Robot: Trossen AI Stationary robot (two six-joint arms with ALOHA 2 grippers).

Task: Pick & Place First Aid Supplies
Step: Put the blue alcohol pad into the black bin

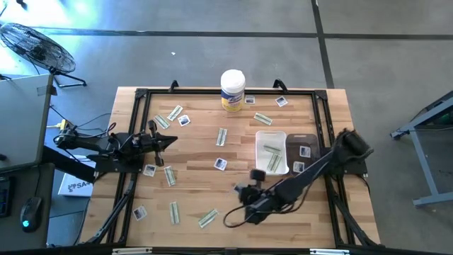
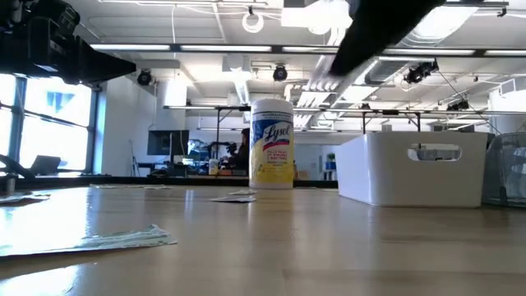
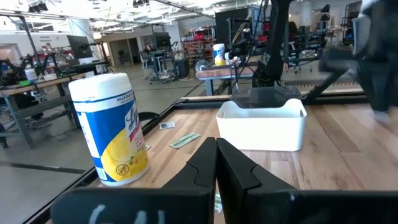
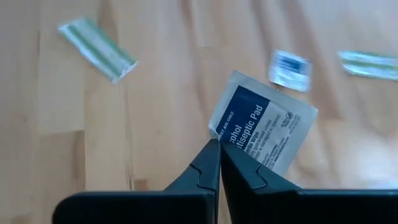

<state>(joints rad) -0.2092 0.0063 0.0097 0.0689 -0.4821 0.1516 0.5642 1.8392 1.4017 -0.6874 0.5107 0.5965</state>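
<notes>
A: Antiseptic pad packet [image 4: 264, 134] is seen gripped by one corner between the closed fingers of the right gripper [image 4: 218, 144]. Where is it placed in the overhead picture?

B: It is held at the right gripper [image 1: 242, 190], in the lower middle of the frame, over the wooden table [image 1: 191, 163]. The packet itself cannot be made out there.

A: And the white bin [image 1: 271, 152]?

B: It is found up and to the right of that gripper, near it but apart, with narrow strips already lying inside. A dark tray [image 1: 304, 152] with square packets is touching its right side. The tray is probably the right place for this pad, though that is only judged.

A: How is the packet lying against the fingers?

B: In the right wrist picture it is tilted, and most of it is spread ahead of the fingertips toward the upper right. Only the corner is pinched, so it may swing or slip when carried.

A: The left gripper [image 1: 164, 142]?

B: It is parked at the middle left of the overhead frame, its fingers pressed together with nothing between them. The right arm is clearly nearer to the bin.
</notes>
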